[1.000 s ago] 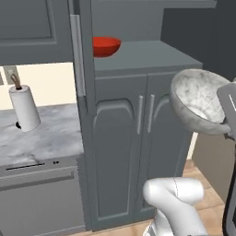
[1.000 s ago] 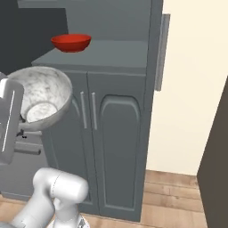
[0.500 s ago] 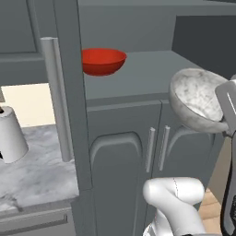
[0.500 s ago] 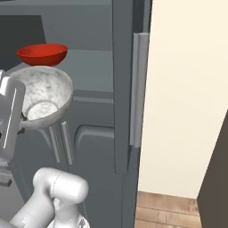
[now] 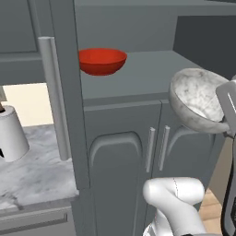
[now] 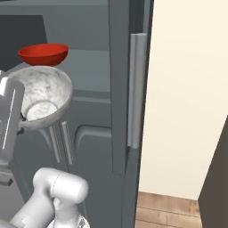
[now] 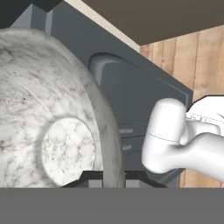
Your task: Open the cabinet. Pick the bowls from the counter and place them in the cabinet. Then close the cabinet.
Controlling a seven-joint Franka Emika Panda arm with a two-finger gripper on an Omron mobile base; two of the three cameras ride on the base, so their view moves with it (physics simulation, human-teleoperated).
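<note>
1. The gripper (image 7: 107, 177) has its two dark fingers squeezed tight on the rim of the marbled bowl (image 5: 198, 99).
2. The marbled bowl is up in the air, tipped on its side. Its open mouth faces away from the cabinet.
3. Seen from the hand, the rim of the bowl runs down between the two finger tips, and the round flat bottom shows inside the bowl.
4. The bowl hangs in front of the lower doors (image 5: 133, 170), above their two short handles. It is near the front edge of the shelf (image 5: 138, 76) and does not touch it.
5. The red bowl (image 5: 102, 61) sits upright on the grey shelf, near the back left corner.
6. The cabinet (image 6: 120, 67) is open. One door (image 5: 64, 92) stands out on the left with its long bar handle (image 5: 54, 97). The other door (image 6: 129, 98) stands out on the right with its own long bar.
7. To the left of the cabinet is the white marble counter (image 5: 37, 177).
8. A white paper roll (image 5: 10, 136) stands upright on the counter, near its back edge.
9. A grey drawer front (image 5: 34, 221) is under the counter.
</note>
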